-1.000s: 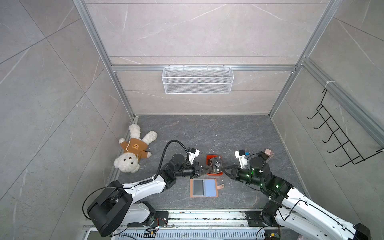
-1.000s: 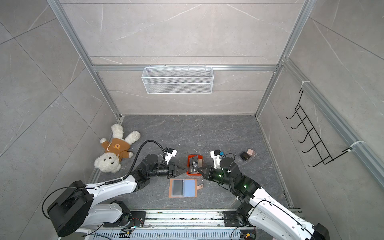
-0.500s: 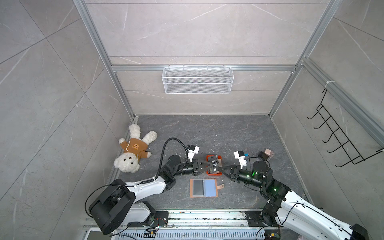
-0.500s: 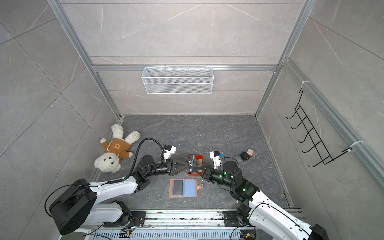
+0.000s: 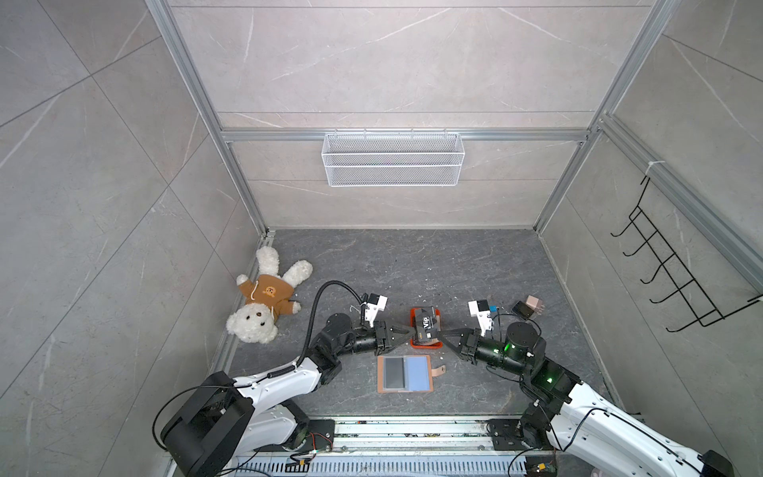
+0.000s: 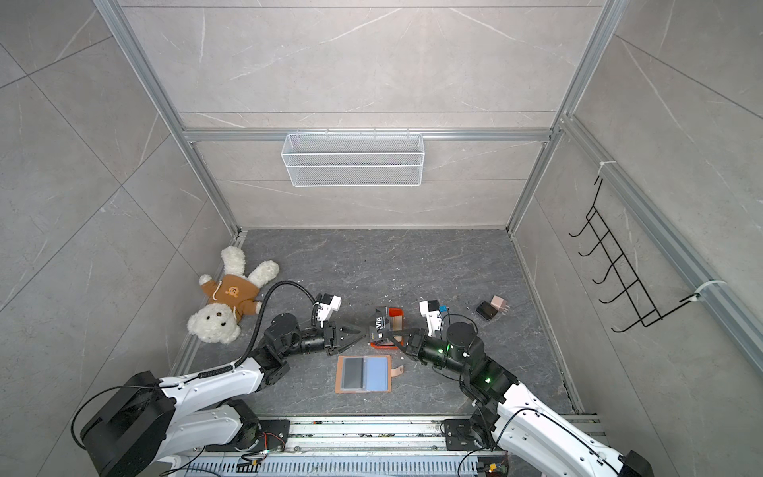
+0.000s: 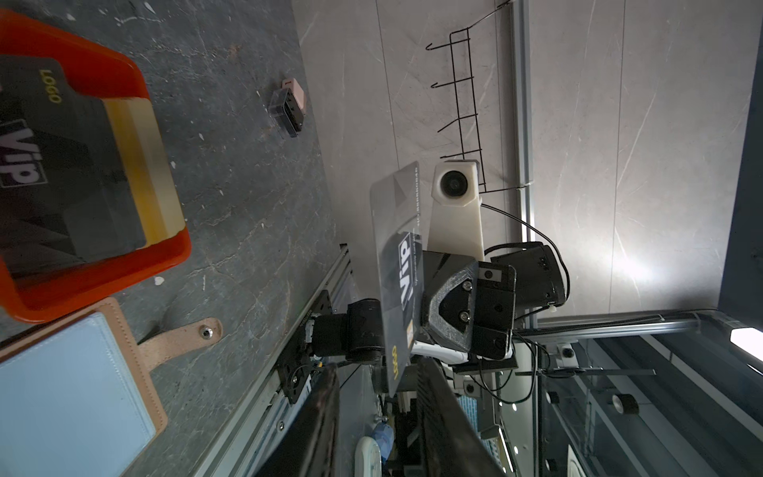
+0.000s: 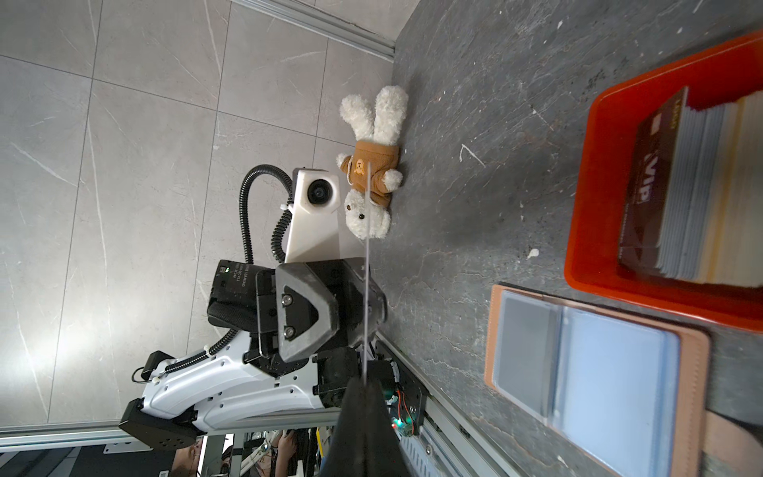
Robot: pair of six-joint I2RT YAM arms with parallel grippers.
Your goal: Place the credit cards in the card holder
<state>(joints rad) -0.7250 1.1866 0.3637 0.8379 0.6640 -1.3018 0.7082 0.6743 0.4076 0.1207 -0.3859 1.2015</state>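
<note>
A black VIP credit card (image 5: 427, 324) (image 6: 382, 324) hangs upright just above the orange tray (image 5: 414, 346), and my right gripper (image 5: 446, 332) (image 8: 365, 384) is shut on its right edge. In the right wrist view that card (image 8: 366, 289) shows edge-on. My left gripper (image 5: 411, 330) (image 7: 377, 369) stands open, its fingers (image 7: 326, 413) on either side of the card's (image 7: 396, 268) other end with gaps showing. More credit cards (image 7: 62, 165) (image 8: 681, 198) are stacked in the tray. The card holder (image 5: 406, 373) (image 6: 363, 373) lies open and flat in front of the tray, with its snap tab (image 7: 181, 336) to the right.
A teddy bear (image 5: 266, 299) lies at the left wall. A small black-and-pink block pair (image 5: 528, 307) sits at the back right. A wire basket (image 5: 392, 159) hangs on the back wall and a hook rack (image 5: 677, 281) on the right wall.
My right gripper has lifted the card off the tray stack and turned it upright. The left gripper has moved up to the card's free end, its jaws narrowing briefly and then widening again.
</note>
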